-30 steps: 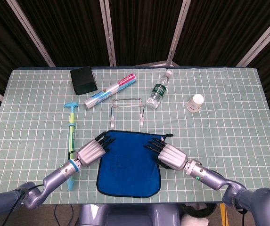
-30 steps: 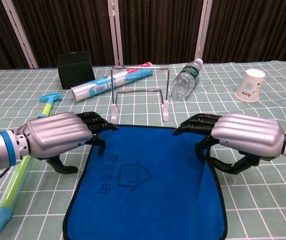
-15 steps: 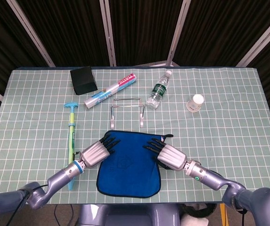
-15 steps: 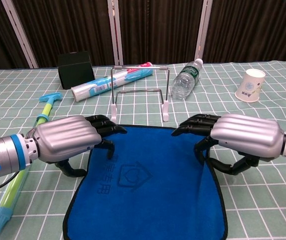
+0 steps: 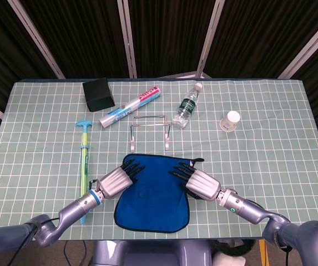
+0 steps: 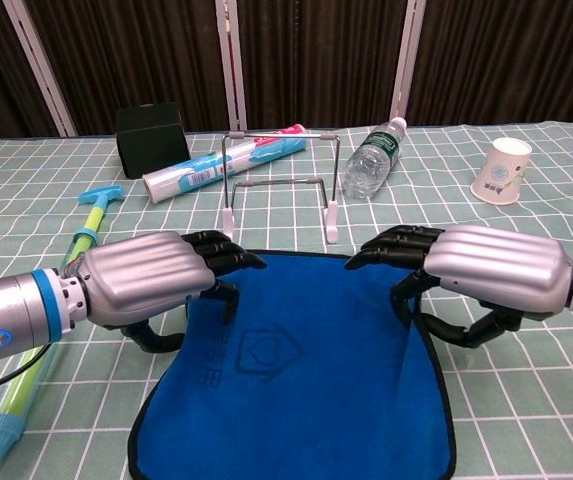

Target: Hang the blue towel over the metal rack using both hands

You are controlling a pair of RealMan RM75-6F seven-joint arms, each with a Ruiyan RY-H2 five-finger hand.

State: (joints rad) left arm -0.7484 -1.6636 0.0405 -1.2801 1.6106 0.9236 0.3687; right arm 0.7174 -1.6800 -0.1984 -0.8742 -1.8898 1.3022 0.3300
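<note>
The blue towel (image 5: pixel 152 195) (image 6: pixel 296 390) lies flat at the table's near edge. Just beyond it stands the metal rack (image 5: pixel 149 130) (image 6: pixel 278 195), upright on white feet. My left hand (image 5: pixel 117 180) (image 6: pixel 151 285) lies over the towel's far left corner with its fingers stretched out and apart and its thumb curled underneath; no grip shows. At the far right corner, my right hand (image 5: pixel 198 182) (image 6: pixel 486 270) reaches its fingers over the edge. The thumb hooks below, where the towel's edge is creased upward as if pinched.
A green and blue pump tube (image 5: pixel 84 160) lies beneath the left arm. Behind the rack are a wrapped roll (image 5: pixel 131 106), a black box (image 5: pixel 98 94) and a water bottle (image 5: pixel 186 105) lying on its side. A paper cup (image 5: pixel 230 121) stands far right.
My left hand has slid right and slightly back onto the towel's far left corner, nudging that edge inward. The right hand and the rest of the table are unchanged.
</note>
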